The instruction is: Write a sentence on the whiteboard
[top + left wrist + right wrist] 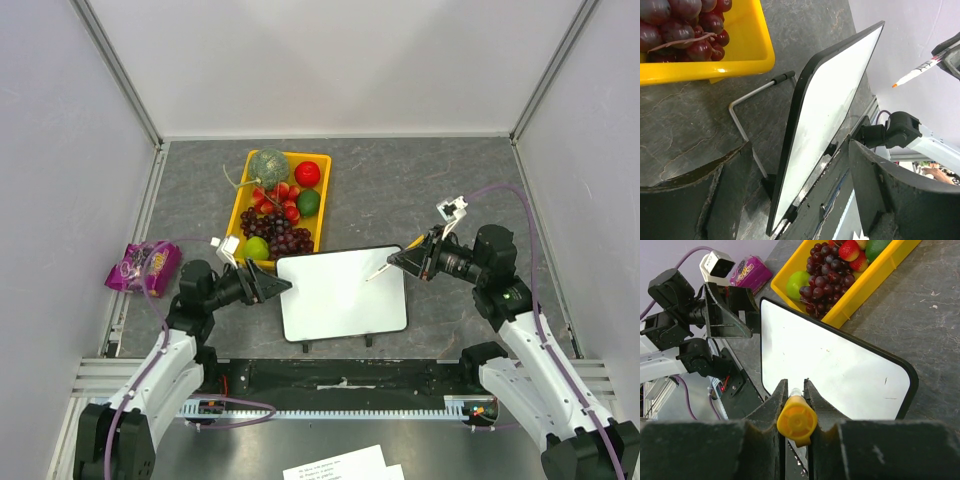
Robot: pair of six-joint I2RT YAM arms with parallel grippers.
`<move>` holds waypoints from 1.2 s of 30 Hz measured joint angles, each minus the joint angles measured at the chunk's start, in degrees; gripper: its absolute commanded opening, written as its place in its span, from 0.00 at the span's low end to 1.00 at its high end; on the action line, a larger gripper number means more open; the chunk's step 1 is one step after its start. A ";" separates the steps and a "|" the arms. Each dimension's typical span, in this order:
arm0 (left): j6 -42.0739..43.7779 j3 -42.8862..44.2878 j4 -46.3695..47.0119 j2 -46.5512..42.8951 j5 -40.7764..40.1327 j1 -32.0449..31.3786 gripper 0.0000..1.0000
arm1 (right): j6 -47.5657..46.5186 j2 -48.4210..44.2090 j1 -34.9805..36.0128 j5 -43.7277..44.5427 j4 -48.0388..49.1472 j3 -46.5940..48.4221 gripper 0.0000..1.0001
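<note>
Since the whiteboard (343, 293) stands tilted on its wire stand (742, 125) in the middle of the tabletop (420, 190), just beside the yellow tray (240, 200), we have the left fingers (695, 195) spread open astride its left edge, apparently touching nothing, presumably ready to brace it against pen pressure. The right fingers (771, 407) are clamped on the orange marker (797, 422), tip poised off the surface over the board's right part; face is blank, so we judge the sentence not yet started.
</note>
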 measured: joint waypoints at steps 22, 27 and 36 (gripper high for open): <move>1.73 -2.08 5.62 5.40 0.87 -0.37 0.80 | 1.07 1.55 0.00 -0.57 2.95 -0.48 0.00; 1.79 -2.08 5.60 5.27 0.87 -0.37 0.80 | 1.07 1.90 0.00 -0.59 2.97 -0.50 0.00; 2.03 -2.08 5.60 5.27 0.87 -0.37 0.80 | 1.09 1.97 0.00 -0.59 3.32 -1.29 0.00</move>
